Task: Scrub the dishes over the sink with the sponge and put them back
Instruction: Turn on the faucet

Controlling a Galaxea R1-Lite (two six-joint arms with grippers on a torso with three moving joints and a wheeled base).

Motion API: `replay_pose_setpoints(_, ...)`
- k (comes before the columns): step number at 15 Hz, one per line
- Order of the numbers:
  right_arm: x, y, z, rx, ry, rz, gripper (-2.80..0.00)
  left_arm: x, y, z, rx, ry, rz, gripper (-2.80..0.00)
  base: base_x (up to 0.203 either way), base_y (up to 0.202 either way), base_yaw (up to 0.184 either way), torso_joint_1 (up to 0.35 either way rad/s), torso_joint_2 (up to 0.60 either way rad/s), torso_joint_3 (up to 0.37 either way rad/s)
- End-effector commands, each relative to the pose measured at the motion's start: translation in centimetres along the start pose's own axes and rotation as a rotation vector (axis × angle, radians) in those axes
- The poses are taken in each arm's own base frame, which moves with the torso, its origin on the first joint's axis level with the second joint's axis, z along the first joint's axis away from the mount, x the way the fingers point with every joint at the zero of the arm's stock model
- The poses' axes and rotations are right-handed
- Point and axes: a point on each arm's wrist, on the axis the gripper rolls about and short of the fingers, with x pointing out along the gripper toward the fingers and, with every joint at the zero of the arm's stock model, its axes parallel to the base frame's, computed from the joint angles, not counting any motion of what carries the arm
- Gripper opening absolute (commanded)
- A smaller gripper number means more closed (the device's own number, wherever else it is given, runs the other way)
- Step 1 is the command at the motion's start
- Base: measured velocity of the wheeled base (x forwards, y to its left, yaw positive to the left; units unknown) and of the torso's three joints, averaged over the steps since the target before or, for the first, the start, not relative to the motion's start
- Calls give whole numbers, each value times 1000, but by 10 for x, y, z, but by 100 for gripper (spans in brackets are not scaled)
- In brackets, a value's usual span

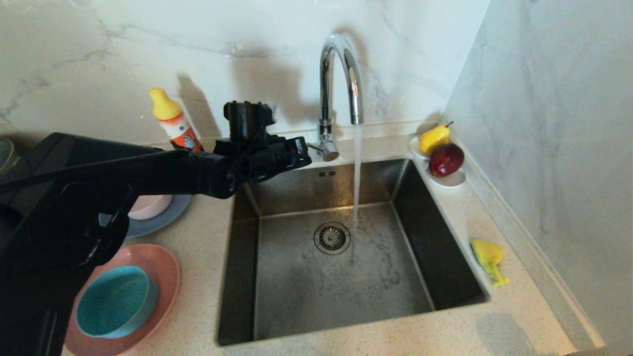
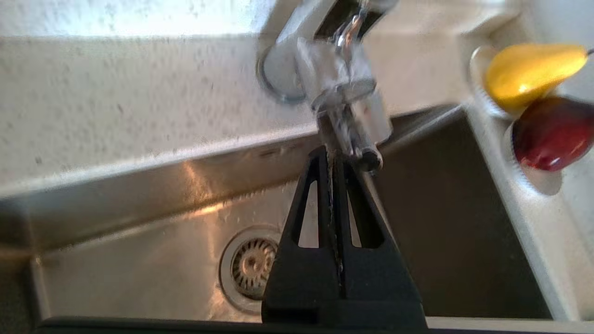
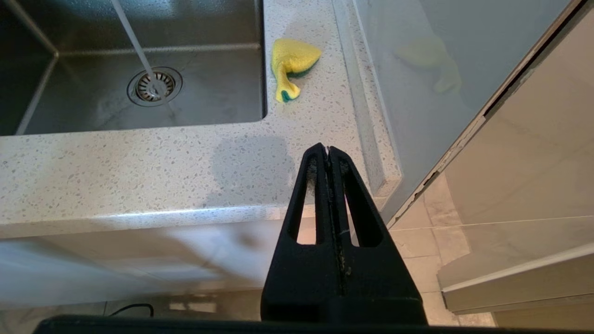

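Left gripper point(image 1: 301, 151) pinched closed, empty, by faucet point(image 1: 339, 84) handle. Right gripper point(image 3: 327, 150) closed, empty, off sink point(image 1: 247, 277) corner. Two plates, two bowls left of sink; one sponge point(image 1: 488, 258) right.

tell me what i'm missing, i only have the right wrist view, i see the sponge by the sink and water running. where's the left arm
Observer: The left gripper is shut, empty, right at the faucet lever behind the sink.
Operator: where are the dishes
Observer: On the counter left of the sink: a teal bowl sits in the pink plate, a pale bowl on the grey-blue plate.
Operator: anything else near the sink
Observer: A pear and a red apple sit in a white dish at the back right corner.
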Motion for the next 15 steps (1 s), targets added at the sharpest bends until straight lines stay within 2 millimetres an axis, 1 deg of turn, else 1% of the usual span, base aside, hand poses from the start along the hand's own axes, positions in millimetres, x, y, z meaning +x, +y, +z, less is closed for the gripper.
replay_pose_setpoints(1, 0, 0, 0, 0, -1, 0, -280, -5, -3, 9, 0, -30, -8, -280, 0, 0, 0, 0, 0, 0)
replay_pose_setpoints(5, 0, 0, 0, 0, -1, 0, -280, -15, 2, 31, 1, -88, 2, -280, 0, 0, 0, 0, 0, 0)
replay_pose_setpoints(6, 0, 0, 0, 0, -1, 1, -280, -20, 1, 37, 2, -103, 2, -280, 0, 0, 0, 0, 0, 0)
replay_pose_setpoints(8, 0, 0, 0, 0, -1, 0, -280, -41, -6, 58, 7, -153, 10, -280, 0, 0, 0, 0, 0, 0)
replay_pose_setpoints(9, 0, 0, 0, 0, -1, 0, -280, -57, -11, 71, 13, -191, 27, -280, 0, 0, 0, 0, 0, 0)
replay_pose_setpoints(11, 0, 0, 0, 0, -1, 0, -280, -99, -24, 99, 45, -282, 88, -280, 0, 0, 0, 0, 0, 0)
replay_pose_setpoints(13, 0, 0, 0, 0, -1, 0, -280, -152, -37, 123, 101, -371, 160, -280, 0, 0, 0, 0, 0, 0)
replay_pose_setpoints(15, 0, 0, 0, 0, -1, 0, -280, -210, -47, 136, 164, -445, 233, -280, 0, 0, 0, 0, 0, 0)
